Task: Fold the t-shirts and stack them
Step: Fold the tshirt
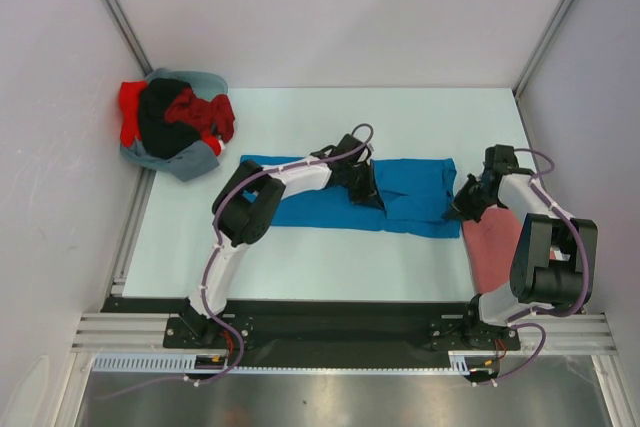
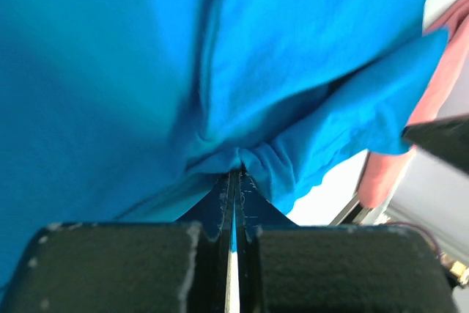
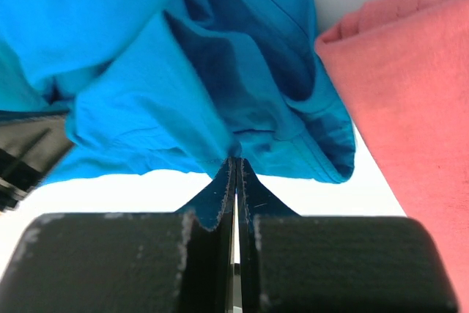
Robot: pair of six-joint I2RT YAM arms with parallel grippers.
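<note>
The bright blue cloth t-shirt (image 1: 415, 197) lies spread out, pinched by left gripper (image 1: 378, 201) and right gripper (image 1: 459, 212); the dull pinkish-red cloth t-shirt (image 1: 490, 247) lies flat just beside the right one.

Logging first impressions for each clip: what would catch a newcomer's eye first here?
A bright blue cloth t-shirt lies stretched across the middle of the white table, with the left gripper and right gripper each pinched shut on its bunched fabric. A dull pinkish-red cloth shirt lies at the near right edge, and a crumpled heap of red and black shirts sits in a grey-blue basket at the far left corner.
</note>
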